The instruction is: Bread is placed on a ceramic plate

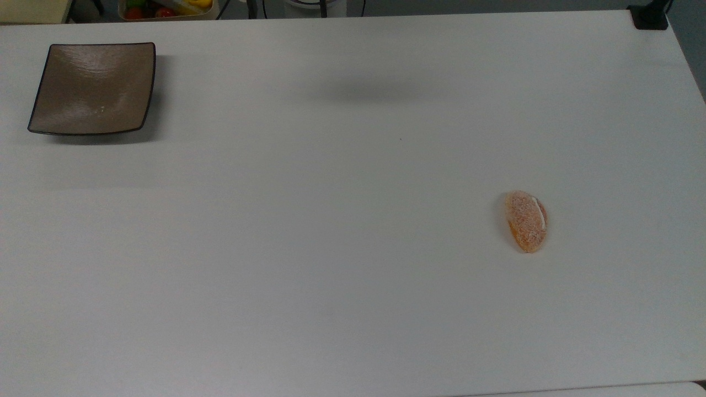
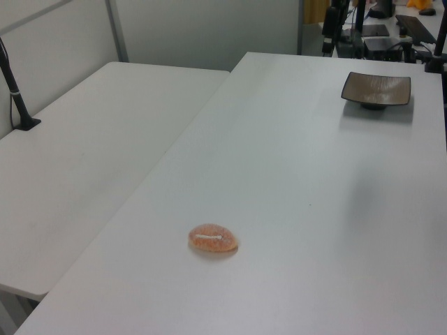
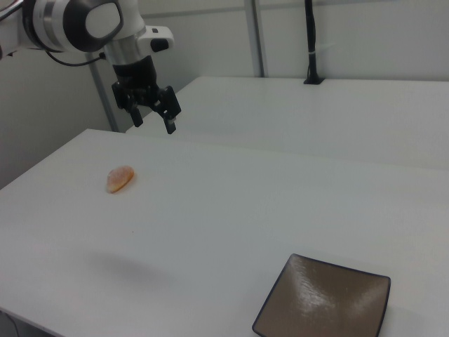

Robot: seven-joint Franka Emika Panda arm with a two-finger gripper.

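On the bench, bread [image 1: 527, 220] lies well apart from the plate [image 1: 92, 88]; my gripper [image 3: 151, 114] hangs open above. I'd descend centred, straddling its narrow width, then close gently.

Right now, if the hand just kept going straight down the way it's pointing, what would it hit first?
Most likely bare table. In the right view the open hand points down, hanging high with nothing under its fingers; the bread lies lower and toward the right view's left, though depth is hard to judge.
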